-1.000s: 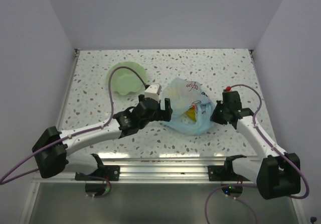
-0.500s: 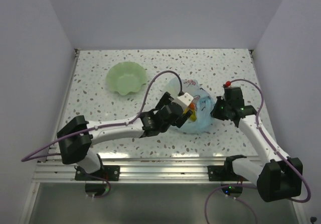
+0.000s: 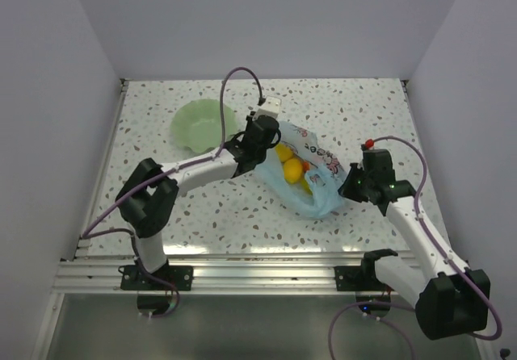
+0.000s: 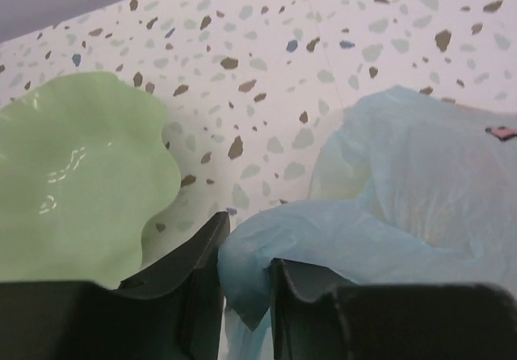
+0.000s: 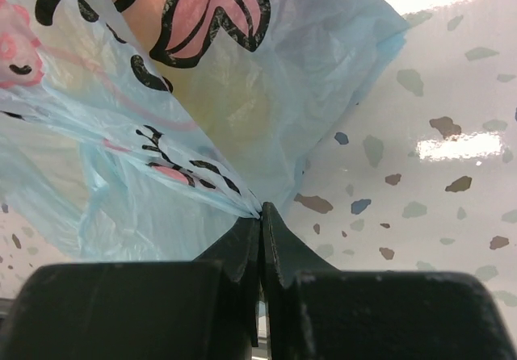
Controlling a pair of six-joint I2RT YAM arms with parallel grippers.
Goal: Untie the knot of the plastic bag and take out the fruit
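Observation:
The light-blue plastic bag (image 3: 321,155) lies mid-table, stretched between my two grippers. Inside it show pieces of fruit (image 3: 292,170), yellow and orange. My left gripper (image 3: 262,134) is at the bag's far-left edge, next to the bowl. In the left wrist view its fingers (image 4: 202,271) have a bunched fold of the bag (image 4: 420,174) between them. My right gripper (image 3: 350,186) is at the bag's right end, and in the right wrist view it (image 5: 260,213) is shut tight on gathered printed film of the bag (image 5: 202,94). The knot does not show.
A pale green wavy-rimmed bowl (image 3: 200,126) sits at the back left, just left of my left gripper, and it fills the left side (image 4: 73,174) of the left wrist view. Walls enclose the speckled table (image 3: 182,214) on three sides.
My left arm swung from the bag's near side up to its far-left edge, and its jaws are closing on the film. The bag is pulled longer and the fruit now shows.

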